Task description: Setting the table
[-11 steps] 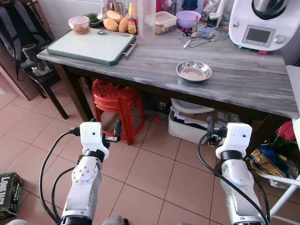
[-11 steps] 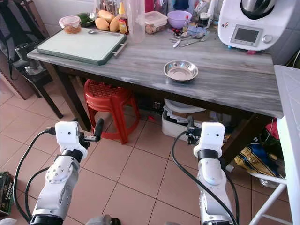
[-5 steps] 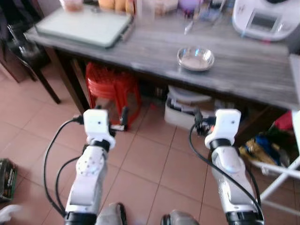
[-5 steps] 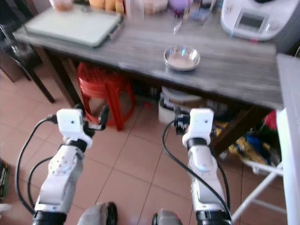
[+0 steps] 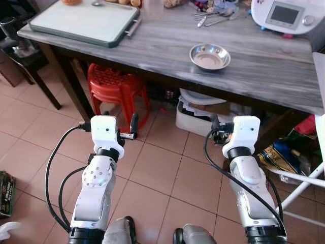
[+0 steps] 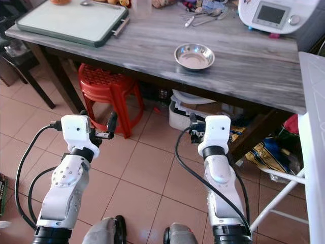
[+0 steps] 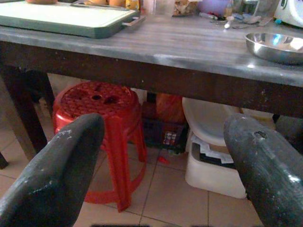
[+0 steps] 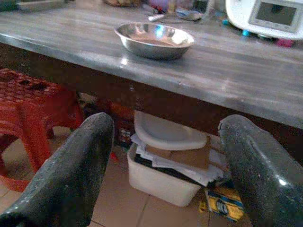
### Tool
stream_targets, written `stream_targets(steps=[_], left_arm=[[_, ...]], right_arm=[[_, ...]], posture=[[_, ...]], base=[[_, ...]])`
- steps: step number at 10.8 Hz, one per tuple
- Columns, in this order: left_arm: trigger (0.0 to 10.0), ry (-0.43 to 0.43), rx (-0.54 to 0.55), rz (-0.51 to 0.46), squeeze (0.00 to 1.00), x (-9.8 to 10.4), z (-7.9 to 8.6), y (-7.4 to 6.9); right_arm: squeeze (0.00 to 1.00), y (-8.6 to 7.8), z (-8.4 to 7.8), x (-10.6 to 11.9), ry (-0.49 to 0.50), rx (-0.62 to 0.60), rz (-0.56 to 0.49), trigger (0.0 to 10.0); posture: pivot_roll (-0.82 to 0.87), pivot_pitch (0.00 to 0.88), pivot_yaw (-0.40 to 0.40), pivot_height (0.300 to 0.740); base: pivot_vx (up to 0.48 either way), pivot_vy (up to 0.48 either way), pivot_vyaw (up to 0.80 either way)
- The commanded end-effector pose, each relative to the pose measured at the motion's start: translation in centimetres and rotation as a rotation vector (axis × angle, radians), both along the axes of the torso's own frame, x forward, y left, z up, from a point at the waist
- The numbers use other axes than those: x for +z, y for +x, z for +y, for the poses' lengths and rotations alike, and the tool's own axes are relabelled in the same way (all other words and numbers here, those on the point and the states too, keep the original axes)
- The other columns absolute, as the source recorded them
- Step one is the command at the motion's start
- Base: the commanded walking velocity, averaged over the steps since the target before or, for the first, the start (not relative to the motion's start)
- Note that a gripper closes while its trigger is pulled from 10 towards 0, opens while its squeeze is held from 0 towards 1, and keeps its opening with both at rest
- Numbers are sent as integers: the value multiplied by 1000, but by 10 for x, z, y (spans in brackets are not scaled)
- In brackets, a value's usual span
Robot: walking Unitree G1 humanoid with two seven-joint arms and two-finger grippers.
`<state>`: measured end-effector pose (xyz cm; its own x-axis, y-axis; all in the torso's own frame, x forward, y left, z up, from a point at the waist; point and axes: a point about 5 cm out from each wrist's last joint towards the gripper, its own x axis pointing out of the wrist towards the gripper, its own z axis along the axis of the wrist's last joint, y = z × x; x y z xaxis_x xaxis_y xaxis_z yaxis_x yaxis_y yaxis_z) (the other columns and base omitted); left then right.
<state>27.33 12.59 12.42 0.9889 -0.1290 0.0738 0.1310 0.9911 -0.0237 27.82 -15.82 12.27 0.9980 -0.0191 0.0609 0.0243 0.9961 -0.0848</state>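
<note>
A steel bowl (image 5: 209,56) sits empty on the grey wooden table (image 5: 264,76), near its front edge. Spoons (image 5: 213,18) lie farther back, and a green-rimmed white board (image 5: 84,20) lies at the table's left end. Both arms are held out over the tiled floor, short of the table. My left gripper (image 7: 161,161) is open and holds nothing, pointing at the red stool under the table. My right gripper (image 8: 165,161) is open and holds nothing, in front of the bowl (image 8: 154,40).
Under the table stand a red plastic stool (image 5: 118,89) and a white bin (image 5: 203,114) of papers. A white kitchen machine (image 5: 287,15) stands at the back right. A black chair (image 5: 20,46) is at the left, with bags (image 5: 284,157) and a white frame (image 5: 304,178) at the right.
The whole view has shifted: the camera moved closer to the table and tipped down. Both arms keep the same raised pose, with the grippers open.
</note>
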Motion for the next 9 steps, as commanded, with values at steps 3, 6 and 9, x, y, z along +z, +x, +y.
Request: stream_targets(steps=[3, 6, 9], left_arm=[[10000, -3, -12, -3, 0, 4, -1, -2], [10000, -27, -2, -36, 0, 11, 1, 1], [10000, -24, -6, -24, 0, 2, 0, 3]], right_arm=[[0, 2, 2, 8, -6, 20, -21, 10000], [0, 1, 11, 30, -122, 81, -162, 10000], [0, 5, 11, 21, -154, 73, -156, 10000]], posture=[[-49, 181, -31, 740], [-54, 145, -31, 740], [-56, 76, -29, 740]], base=[[0, 0, -729], [0, 0, -229], [0, -117, 0]])
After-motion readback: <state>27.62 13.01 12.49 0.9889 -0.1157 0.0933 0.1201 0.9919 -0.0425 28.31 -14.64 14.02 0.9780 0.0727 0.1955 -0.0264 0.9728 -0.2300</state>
